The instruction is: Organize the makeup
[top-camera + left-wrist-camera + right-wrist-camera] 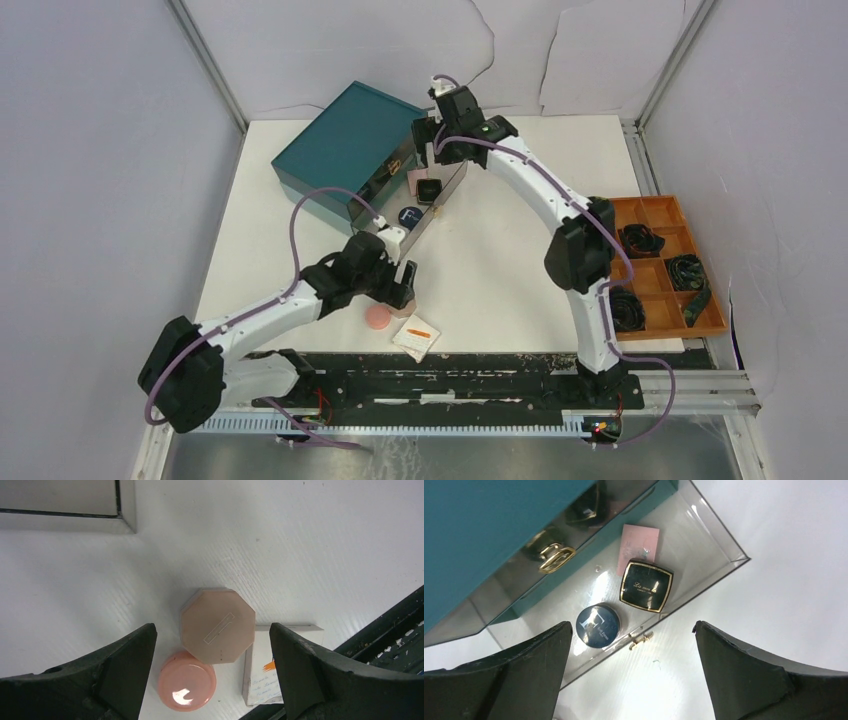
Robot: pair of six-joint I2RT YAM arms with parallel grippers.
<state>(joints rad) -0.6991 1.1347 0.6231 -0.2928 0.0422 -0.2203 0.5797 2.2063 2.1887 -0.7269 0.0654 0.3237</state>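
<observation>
On the white table (500,270) are set a teal box (340,145) at the back left of centre, an orange tray (672,333) at the right edge, and a pink disc (378,318), beige compact (218,625) and white pad (416,338) by the near edge.

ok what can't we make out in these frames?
- Top view: beige octagonal compact mostly hidden under the left gripper; the pink round disc and white card show beside it.
- Left wrist: white card cut off by a finger; its writing too small to read.
- Right wrist: pink square partly under the black compact; rear of the clear drawer hidden by the teal box.
</observation>
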